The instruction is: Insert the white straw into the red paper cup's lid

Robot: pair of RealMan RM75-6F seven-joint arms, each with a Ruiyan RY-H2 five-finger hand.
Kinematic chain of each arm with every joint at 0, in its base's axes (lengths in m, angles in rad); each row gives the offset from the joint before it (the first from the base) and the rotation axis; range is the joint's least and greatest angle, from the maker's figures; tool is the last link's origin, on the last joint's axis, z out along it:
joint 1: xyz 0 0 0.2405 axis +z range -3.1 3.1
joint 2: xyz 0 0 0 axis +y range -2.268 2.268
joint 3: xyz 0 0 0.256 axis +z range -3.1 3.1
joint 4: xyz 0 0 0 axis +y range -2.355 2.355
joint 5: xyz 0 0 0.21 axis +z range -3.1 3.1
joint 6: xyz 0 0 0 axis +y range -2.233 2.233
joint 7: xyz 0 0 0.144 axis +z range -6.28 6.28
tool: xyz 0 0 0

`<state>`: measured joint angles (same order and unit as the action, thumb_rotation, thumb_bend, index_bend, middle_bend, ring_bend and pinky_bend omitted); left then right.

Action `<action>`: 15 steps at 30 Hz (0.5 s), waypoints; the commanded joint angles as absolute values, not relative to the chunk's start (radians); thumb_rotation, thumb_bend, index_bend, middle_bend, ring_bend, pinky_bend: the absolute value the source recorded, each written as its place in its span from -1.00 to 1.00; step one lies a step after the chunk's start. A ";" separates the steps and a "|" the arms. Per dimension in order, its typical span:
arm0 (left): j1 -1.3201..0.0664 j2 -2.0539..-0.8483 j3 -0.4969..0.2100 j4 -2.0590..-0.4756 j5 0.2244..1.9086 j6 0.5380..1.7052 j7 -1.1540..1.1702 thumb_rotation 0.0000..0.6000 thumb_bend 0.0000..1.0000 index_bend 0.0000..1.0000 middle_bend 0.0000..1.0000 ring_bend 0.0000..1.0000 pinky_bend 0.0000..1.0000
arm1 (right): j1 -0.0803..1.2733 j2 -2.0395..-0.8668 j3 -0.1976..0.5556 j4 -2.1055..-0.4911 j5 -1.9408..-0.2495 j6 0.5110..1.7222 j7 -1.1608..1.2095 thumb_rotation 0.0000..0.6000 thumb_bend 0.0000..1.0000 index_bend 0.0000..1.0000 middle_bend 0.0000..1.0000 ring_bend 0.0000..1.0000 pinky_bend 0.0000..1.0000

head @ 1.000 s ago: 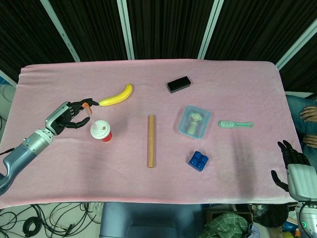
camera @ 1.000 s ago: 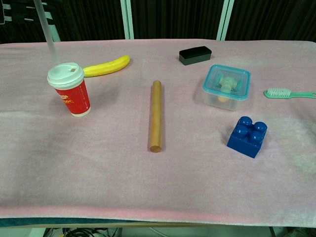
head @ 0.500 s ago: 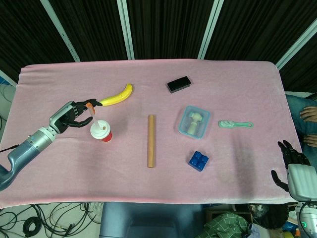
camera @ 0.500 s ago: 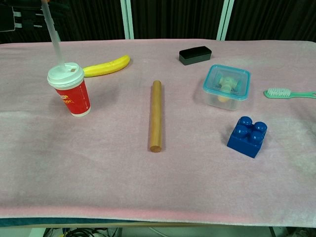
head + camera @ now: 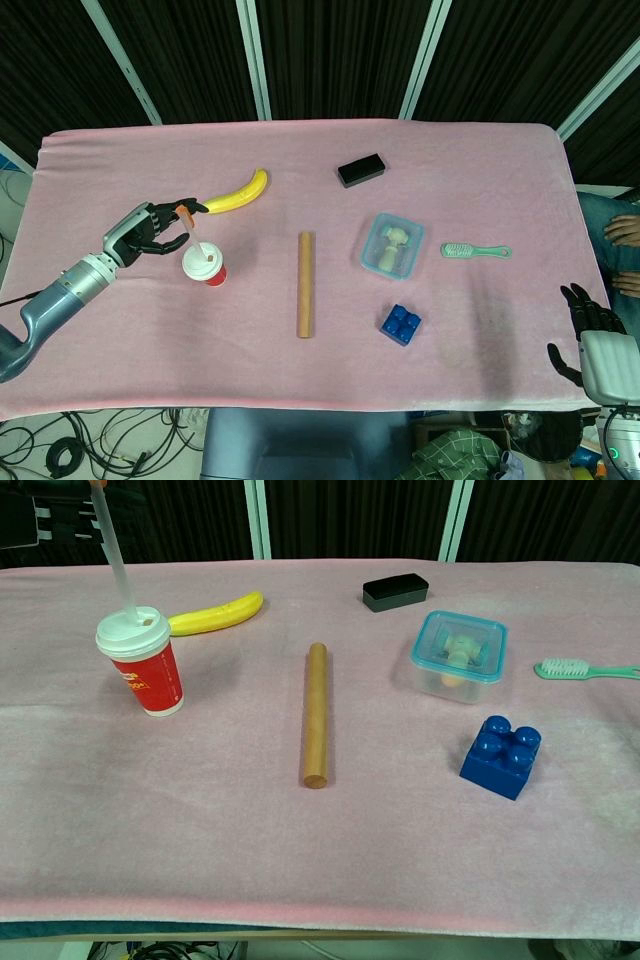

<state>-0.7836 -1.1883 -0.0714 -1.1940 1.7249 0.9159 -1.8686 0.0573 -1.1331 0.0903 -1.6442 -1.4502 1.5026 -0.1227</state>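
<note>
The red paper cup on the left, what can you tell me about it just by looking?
The red paper cup stands upright on the pink cloth, near the table's left side, just in front of the banana. It is red with yellow print, a white base rim and a white plastic lid. The white straw, pinched by the left hand, slants down so its lower end meets the lid. Whether it has entered the opening is unclear.
</note>
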 commanded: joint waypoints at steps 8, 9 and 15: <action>-0.806 -1.201 -0.034 -1.175 1.703 0.930 -1.875 1.00 -0.12 0.25 -0.49 -0.96 -0.85 | 0.057 -1.133 0.091 -1.645 -1.449 1.503 -0.122 1.00 -0.47 -0.86 -0.90 -0.65 -0.60; -0.808 -1.202 -0.030 -1.173 1.701 0.931 -1.875 1.00 -0.13 0.25 -0.49 -0.96 -0.85 | 0.057 -1.133 0.091 -1.646 -1.449 1.503 -0.122 1.00 -0.47 -0.86 -0.90 -0.65 -0.60; -0.818 -1.210 -0.021 -1.162 1.682 0.934 -1.873 1.00 -0.12 0.26 -0.49 -0.96 -0.85 | 0.057 -1.132 0.091 -1.645 -1.450 1.503 -0.123 1.00 -0.47 -0.86 -0.90 -0.65 -0.60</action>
